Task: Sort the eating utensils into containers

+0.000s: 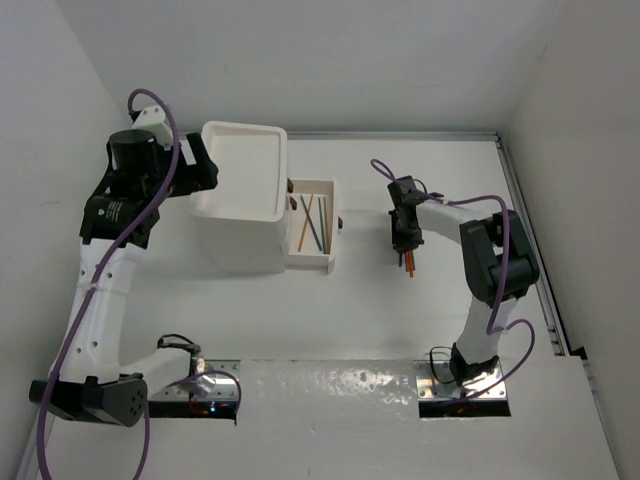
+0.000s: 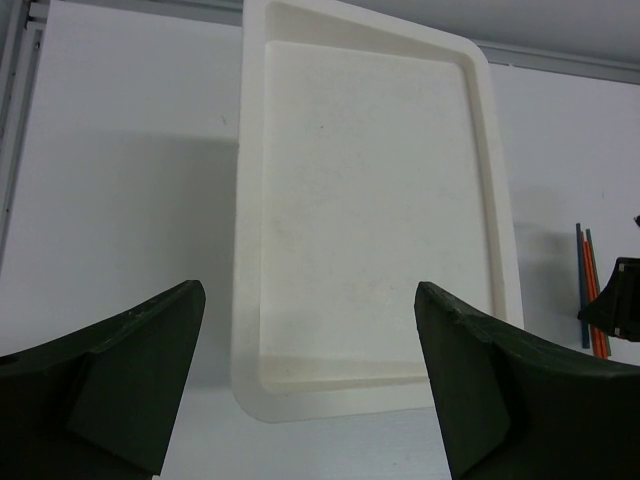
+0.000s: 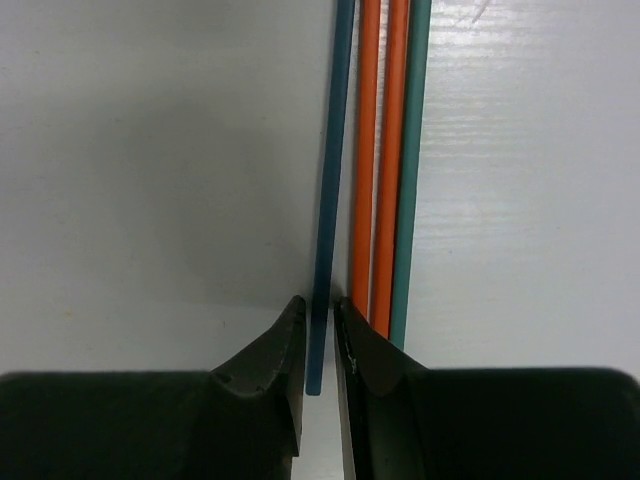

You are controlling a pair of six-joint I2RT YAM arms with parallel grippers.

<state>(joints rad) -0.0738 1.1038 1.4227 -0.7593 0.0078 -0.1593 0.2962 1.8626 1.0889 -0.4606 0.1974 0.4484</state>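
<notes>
Upper left of the top view: a tall white plastic drawer unit (image 1: 240, 245). Its tray-like top (image 1: 245, 165) holds nothing visible.

One shallow white drawer (image 1: 312, 263) is pulled out to the right of the unit. Inside it lie several thin plastic sticks (image 1: 311, 223), one orange and the others darker teal or blue, fanned slightly and running along the drawer's length. A small dark-brown knob (image 1: 343, 222) sits on the drawer's right edge. Two more brown knobs (image 1: 291, 194) show at the unit's right face, above the open drawer.

The left gripper (image 1: 205, 172) hangs at the unit's upper left edge. Its fingers (image 2: 140, 370) are spread wide, nothing between them, with the tray top in sight beyond.

The right gripper (image 3: 320, 312) is right of centre, well apart from the drawer, low at the white table (image 1: 360, 320). Four loose sticks lie side by side there: a thin blue plastic stick (image 3: 333, 150), two orange sticks (image 3: 382, 150) and a teal stick (image 3: 415, 150). The jaws are drawn narrow, pinching the near end of the blue stick; the other three lie just right of the fingertips.
</notes>
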